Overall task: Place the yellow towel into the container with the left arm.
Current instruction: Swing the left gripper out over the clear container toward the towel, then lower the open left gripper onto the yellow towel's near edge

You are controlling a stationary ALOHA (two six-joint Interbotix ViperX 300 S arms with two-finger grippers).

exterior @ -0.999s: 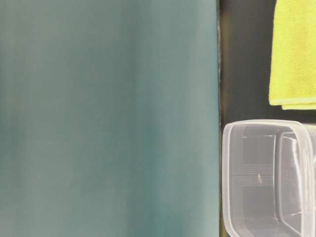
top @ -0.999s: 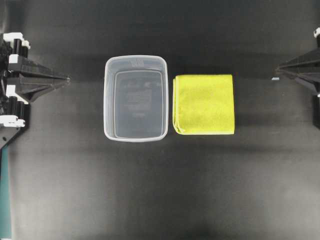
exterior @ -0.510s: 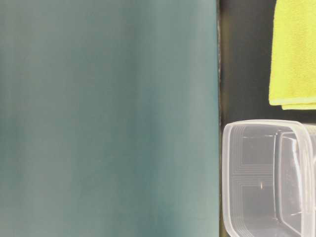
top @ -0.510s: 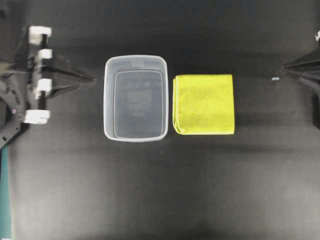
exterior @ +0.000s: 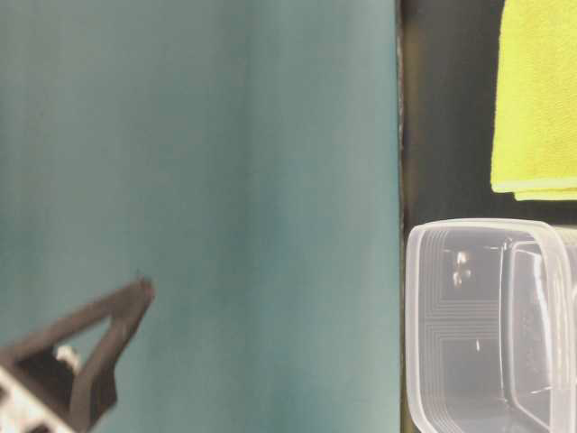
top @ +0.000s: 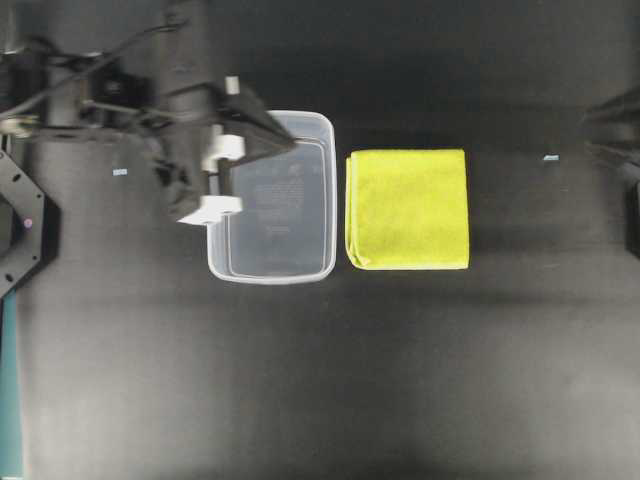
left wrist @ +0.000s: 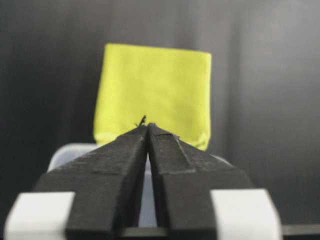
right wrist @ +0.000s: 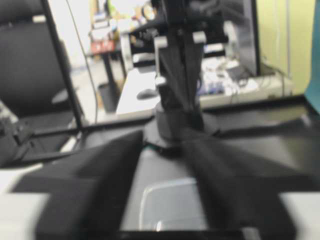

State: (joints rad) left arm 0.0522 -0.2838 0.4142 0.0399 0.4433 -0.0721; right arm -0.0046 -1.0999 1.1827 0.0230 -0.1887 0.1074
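2 robot arms share a black table (top: 320,380), where the yellow towel (top: 408,209) lies flat and folded, just beside the right wall of the container (top: 271,272) without visibly touching it. Seen from overhead, the left arm (top: 120,100) reaches in from the upper left, and the left gripper (top: 290,147) hangs over the upper left part of the clear tub, its white clips over the tub's left rim. From the left wrist camera, its 2 black fingers (left wrist: 120,160) meet at the tips with only a thin slit between them further back, and nothing is held there; beyond the tips sits the pale rim of the container, then the towel on the dark surface. At the right edge of the overhead view, the right gripper (top: 612,130) stays well apart from the towel. Its own camera, heavily blurred, shows 2 dark fingers (right wrist: 90,185) spread wide apart with nothing between them, the container's outline low in the gap and the left arm standing behind it. From table level, a teal wall (exterior: 198,144) fills most of the view, with a black lattice finger of the left gripper in the lower left corner, the tub at lower right and the towel's edge above it
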